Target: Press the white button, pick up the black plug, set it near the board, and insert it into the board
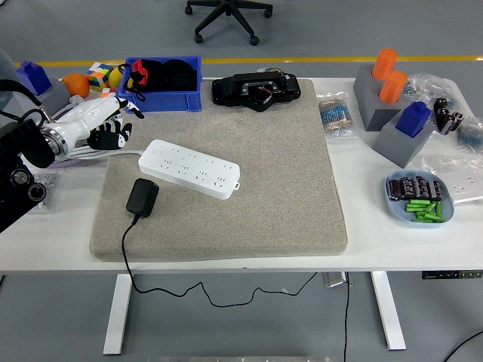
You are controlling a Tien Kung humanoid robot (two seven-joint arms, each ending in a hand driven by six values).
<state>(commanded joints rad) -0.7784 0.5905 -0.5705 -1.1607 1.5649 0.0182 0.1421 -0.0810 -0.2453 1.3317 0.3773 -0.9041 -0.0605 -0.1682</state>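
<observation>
one hand, the left hand (102, 124), is seen over the table's (226, 253) left part, beside the grey mat's (287, 188) far left corner, its fingers mostly curled in and nothing held. the white power strip (190, 168) is laid aslant on the mat. the black plug (142, 197) is laid on the mat just near the strip's left end, apart from it, its cable trailed over the near edge.

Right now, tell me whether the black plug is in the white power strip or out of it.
Out. The black plug lies flat on the grey felt mat, just beside the white power strip, with its cord trailing off the table edge.
</observation>
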